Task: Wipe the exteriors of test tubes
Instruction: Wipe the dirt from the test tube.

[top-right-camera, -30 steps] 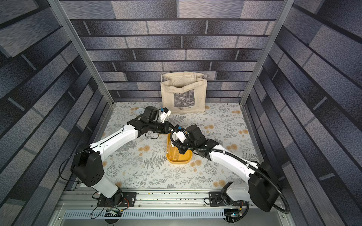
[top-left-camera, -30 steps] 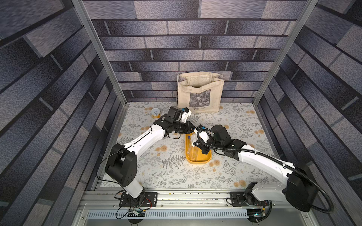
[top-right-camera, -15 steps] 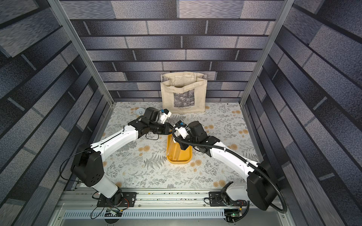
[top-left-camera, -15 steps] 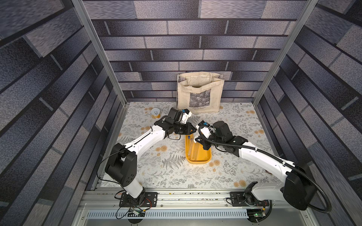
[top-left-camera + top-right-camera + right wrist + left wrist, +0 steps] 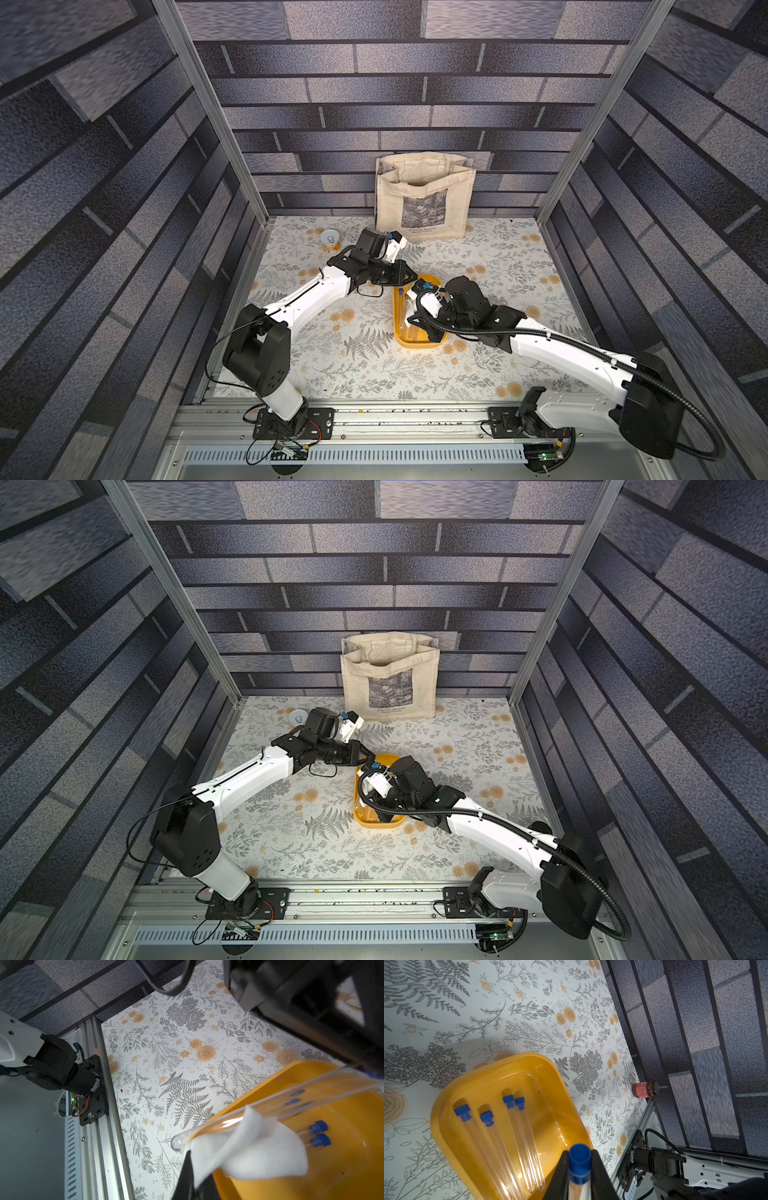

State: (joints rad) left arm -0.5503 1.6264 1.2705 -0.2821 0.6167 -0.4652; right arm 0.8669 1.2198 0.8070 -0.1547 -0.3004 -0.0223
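Contact: left gripper (image 5: 580, 1167) pinches a slim clear blue-capped test tube (image 5: 270, 1105) over the yellow plastic tray (image 5: 435, 1122) edge. Its long axis runs toward the right gripper (image 5: 193, 1182), clamped on white cloth (image 5: 249, 1147) touching its rounded end.

- tray (image 5: 500, 1059): plain yellow-orange
- tubes (image 5: 531, 1147): clear, with blue caps (image 5: 462, 1111)
- cloth (image 5: 249, 1147): white
- table (image 5: 374, 374): white, printed with grey ferns and sprigs and orange flowers
- walls (image 5: 415, 104): grey-blue brick pattern with dark joints
- bag (image 5: 424, 199), far: cream, with a grey picture and dark lettering
- jar (image 5: 644, 1089): red-brown with a dark lid
- arms (image 5: 307, 295): white links, black joints
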